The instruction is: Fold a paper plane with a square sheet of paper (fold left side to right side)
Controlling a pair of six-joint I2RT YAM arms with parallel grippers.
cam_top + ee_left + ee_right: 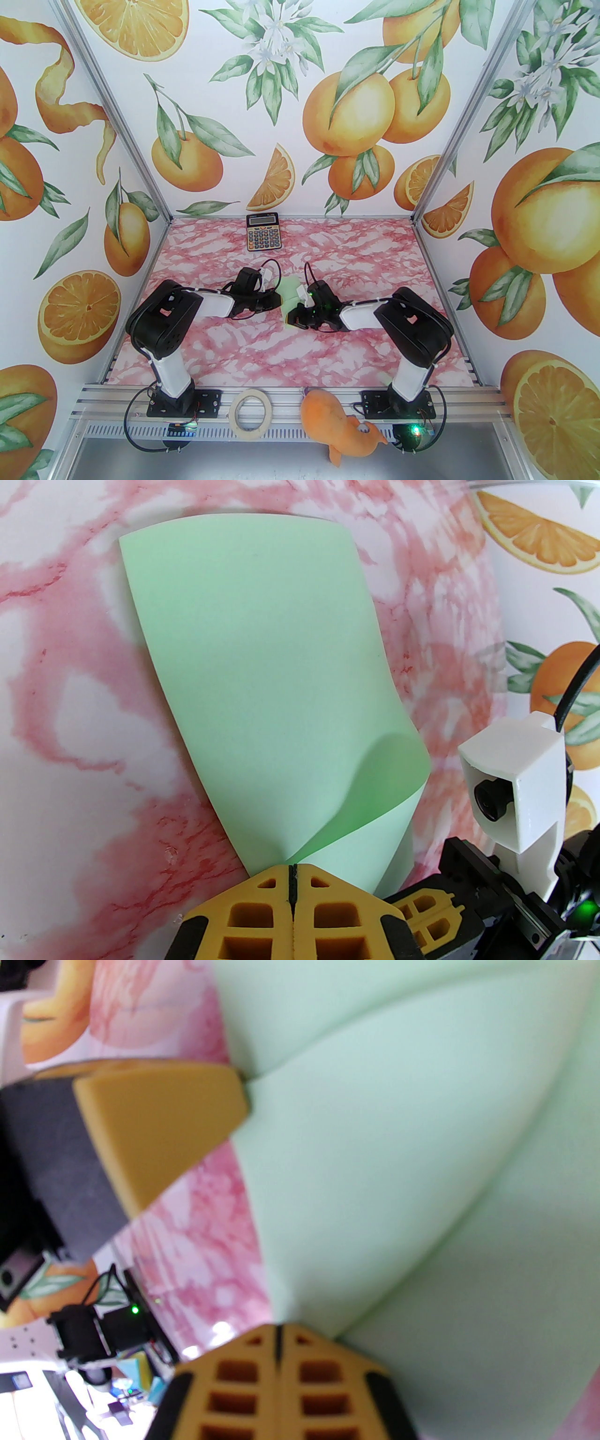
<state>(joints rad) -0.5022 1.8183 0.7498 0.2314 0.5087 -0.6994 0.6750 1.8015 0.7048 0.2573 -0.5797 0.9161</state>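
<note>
- Left gripper: the yellow fingers are pressed together and pinch the near edge of the pale green paper sheet.
- Right gripper: the fingers are likewise closed on the sheet. They grip it just beside the left gripper.
- Paper sheet: it is not flat. It bows away from both grips in a smooth curve, and one corner curls under next to the left fingers.
- Location: the sheet hangs between the two wrists over the middle of the pink marbled table. Whether its far edge touches the surface cannot be told.
- Far edge of the table: a black-and-orange calculator lies flat, well apart from the sheet.
- Near rail: a tape roll and an orange plush toy rest between the two arm bases.
</note>
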